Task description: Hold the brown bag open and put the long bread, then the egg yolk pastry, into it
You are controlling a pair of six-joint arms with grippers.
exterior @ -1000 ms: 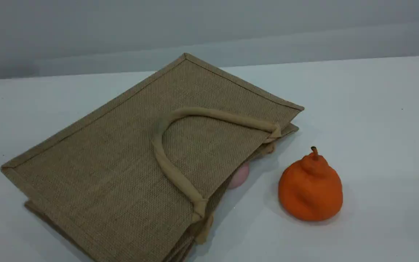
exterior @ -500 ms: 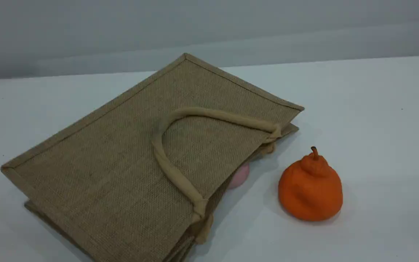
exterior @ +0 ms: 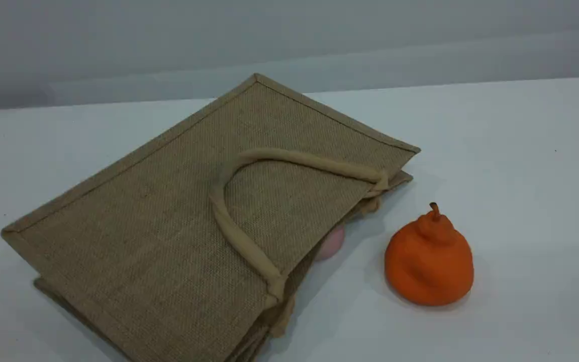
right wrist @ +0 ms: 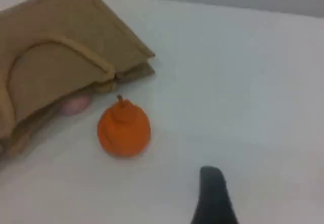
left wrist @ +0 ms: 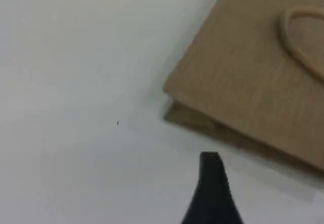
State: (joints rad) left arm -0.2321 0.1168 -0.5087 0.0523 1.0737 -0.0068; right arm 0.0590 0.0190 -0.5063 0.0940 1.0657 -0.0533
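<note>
The brown bag lies flat on the white table, with one beige loop handle resting on its top face. Its mouth faces right and gapes only slightly. The left wrist view shows the bag's corner, up and to the left of my left gripper's one visible dark fingertip, which hovers over bare table. My right gripper's fingertip hangs above the table, to the right of the bag. Neither gripper holds anything. Both the long bread and the egg yolk pastry are out of view.
An orange pear-shaped fruit stands just right of the bag's mouth, also seen in the right wrist view. A pink ball peeks out from under the bag's open edge. A grey wall runs behind the table.
</note>
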